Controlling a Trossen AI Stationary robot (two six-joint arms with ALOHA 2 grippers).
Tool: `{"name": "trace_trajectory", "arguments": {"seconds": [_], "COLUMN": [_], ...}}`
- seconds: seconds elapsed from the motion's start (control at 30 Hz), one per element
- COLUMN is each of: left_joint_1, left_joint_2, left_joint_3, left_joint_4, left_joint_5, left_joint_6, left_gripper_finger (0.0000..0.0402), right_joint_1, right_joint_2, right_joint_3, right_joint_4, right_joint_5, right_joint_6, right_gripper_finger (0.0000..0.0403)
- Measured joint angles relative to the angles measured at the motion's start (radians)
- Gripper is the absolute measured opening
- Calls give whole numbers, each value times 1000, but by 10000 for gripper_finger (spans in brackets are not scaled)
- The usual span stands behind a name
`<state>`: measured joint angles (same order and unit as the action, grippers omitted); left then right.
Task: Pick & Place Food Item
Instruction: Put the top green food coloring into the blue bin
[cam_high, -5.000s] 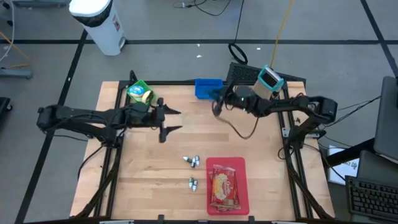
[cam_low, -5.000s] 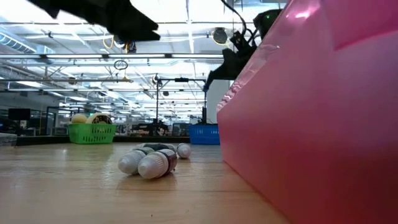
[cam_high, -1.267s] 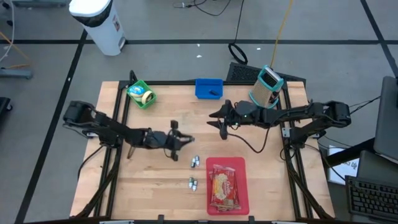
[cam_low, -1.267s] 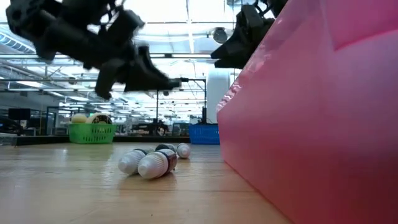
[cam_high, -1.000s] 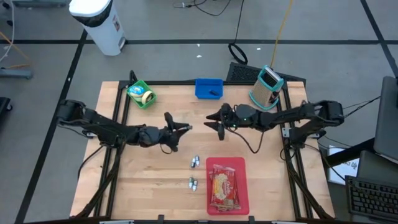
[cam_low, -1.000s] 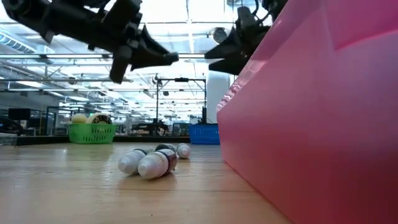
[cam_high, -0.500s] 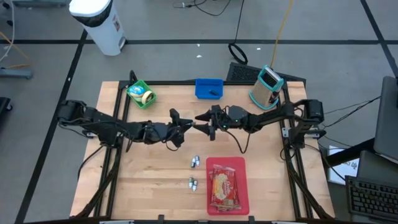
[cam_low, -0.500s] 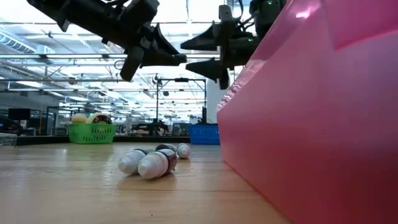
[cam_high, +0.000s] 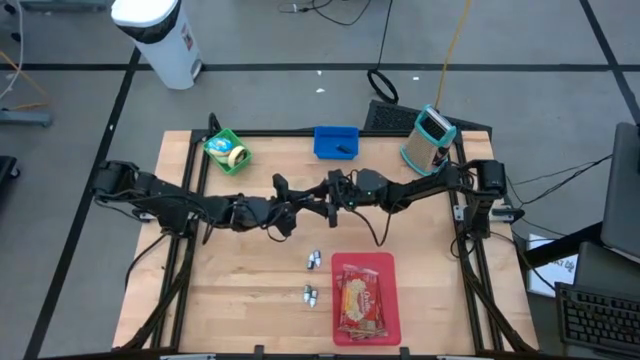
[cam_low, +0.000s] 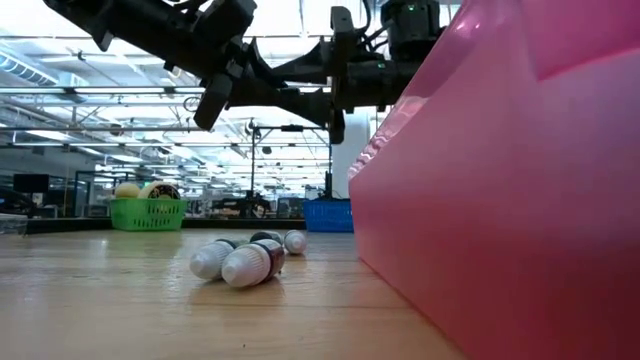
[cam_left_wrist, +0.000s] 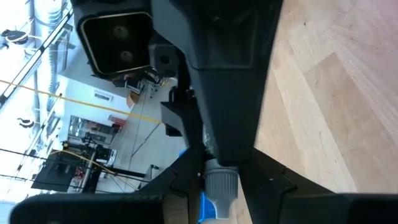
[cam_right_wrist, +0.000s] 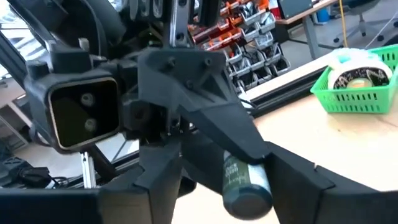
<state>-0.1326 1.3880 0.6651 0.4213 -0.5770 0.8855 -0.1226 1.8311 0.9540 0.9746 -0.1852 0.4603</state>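
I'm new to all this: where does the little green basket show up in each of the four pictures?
High view: green basket near the table's far left corner.
Low view: far back on the left, at the table's far edge.
Left wrist view: not in it.
Right wrist view: on the table in the background.
Shared landmark: the wooden table, seen in every view.

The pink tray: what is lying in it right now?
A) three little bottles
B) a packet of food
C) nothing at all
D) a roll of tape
B: in the high view a packet of food lies flat in the pink tray, while the little bottles lie outside it on the wooden table.
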Motion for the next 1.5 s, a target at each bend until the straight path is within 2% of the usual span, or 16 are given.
{"name": "trace_trajectory", "arguments": {"seconds": [0.53,0.73,0.8,0.93,1.03,1.23,1.37,1.5], "left_joint_1": [0,-3,-14,-28,-28,-49,-64,-70], "left_joint_2": [0,-1,-2,-2,-1,-16,-77,-183], "left_joint_3": [0,0,0,0,0,1,1,0], "left_joint_4": [1,-2,-2,7,-6,-2,-2,-43], "left_joint_5": [7,34,34,11,28,39,98,160], "left_joint_6": [-23,-31,-89,-309,-404,-595,-618,-635], "left_gripper_finger": [97,98,98,105,135,230,278,306], "right_joint_1": [0,0,0,1,0,-5,-14,-45], "right_joint_2": [0,-1,-1,-2,-1,-1,-1,-21], "right_joint_3": [0,-1,-1,-1,-1,0,0,-1], "right_joint_4": [-23,-26,-26,-25,-36,-49,-56,-107], "right_joint_5": [4,0,-4,-19,-10,-2,-3,-30], "right_joint_6": [1,1,3,18,9,-14,-13,-37], "right_gripper_finger": [77,66,72,74,67,70,69,65]}}
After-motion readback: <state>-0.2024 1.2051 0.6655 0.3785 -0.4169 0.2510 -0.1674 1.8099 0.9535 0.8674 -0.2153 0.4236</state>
